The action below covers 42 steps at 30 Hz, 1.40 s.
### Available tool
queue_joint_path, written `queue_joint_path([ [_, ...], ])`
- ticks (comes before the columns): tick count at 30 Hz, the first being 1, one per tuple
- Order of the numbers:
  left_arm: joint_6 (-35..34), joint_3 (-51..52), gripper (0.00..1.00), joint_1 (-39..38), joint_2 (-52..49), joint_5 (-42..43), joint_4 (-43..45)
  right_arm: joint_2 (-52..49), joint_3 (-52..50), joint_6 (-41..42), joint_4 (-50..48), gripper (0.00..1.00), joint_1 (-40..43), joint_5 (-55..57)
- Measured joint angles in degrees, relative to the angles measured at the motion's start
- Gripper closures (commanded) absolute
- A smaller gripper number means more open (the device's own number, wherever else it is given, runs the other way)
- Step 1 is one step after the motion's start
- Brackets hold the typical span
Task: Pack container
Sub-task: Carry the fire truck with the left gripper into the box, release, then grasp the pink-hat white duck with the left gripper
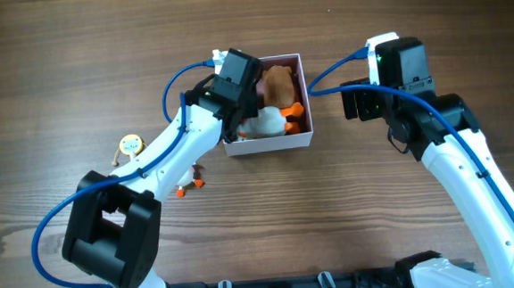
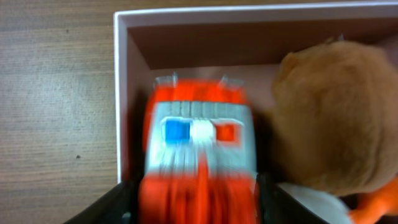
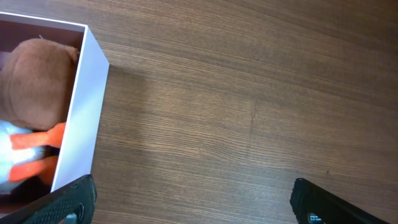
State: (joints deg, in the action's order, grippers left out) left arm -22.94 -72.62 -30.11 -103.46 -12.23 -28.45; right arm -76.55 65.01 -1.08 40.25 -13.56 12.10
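One white, pink-lined square container (image 1: 270, 144) holds two toys (image 1: 278, 85); left gripper (image 2: 196, 205) opens around one orange-grey truck (image 2: 199, 137); right gripper (image 3: 193, 204) gapes empty.

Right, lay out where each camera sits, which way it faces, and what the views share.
Overhead: fixed above the table, looking straight down; shows both arms, left gripper over the container, right gripper right of it.
Left wrist: looks down into the container; its fingers flank an orange toy truck.
Right wrist: looks down at wood beside the container's wall; its open fingers show at the bottom corners.
Shared: all three show the brown plush.
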Motion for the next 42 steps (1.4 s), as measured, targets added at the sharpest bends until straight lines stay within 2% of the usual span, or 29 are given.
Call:
queue_joint_path([
  [10, 0.07, -0.17, 0.37, 0.0, 0.0, -0.2, 1.09, 0.0, 0.0, 0.0, 0.0, 0.0, 0.0, 0.0],
  [15, 0.07, -4.02, 0.38, 0.02, 2.12, -0.37, -6.43, 0.0, 0.0, 0.0, 0.0, 0.01, 0.0, 0.0],
  [17, 0.07, -5.16, 0.32, 0.33, 4.9, -0.39, -10.25, 0.0, 0.0, 0.0, 0.0, 0.0, 0.0, 0.0],
  [19, -1.01, -5.79, 0.13, 2.23, 8.87, -0.39, -16.63, 0.0, 0.0, 0.0, 0.0, 0.0, 0.0, 0.0],
  [23, -7.76, -6.08, 0.07, 10.47, 10.58, 0.24, -27.93, 0.0, 0.0, 0.0, 0.0, 0.0, 0.0, 0.0],
  [30, -10.91, 3.26, 0.07, 18.4, 10.58, 4.87, -21.79, 0.0, 0.0, 0.0, 0.0, 0.0, 0.0, 0.0],
  [34, -12.0, 11.89, 0.07, 18.93, 10.58, 8.83, -14.88, 0.0, 0.0, 0.0, 0.0, 0.01, 0.0, 0.0],
  [42, -17.33, 21.59, 0.07, 18.93, 10.56, 10.73, -11.74, 0.0, 0.0, 0.0, 0.0, 0.01, 0.0, 0.0],
])
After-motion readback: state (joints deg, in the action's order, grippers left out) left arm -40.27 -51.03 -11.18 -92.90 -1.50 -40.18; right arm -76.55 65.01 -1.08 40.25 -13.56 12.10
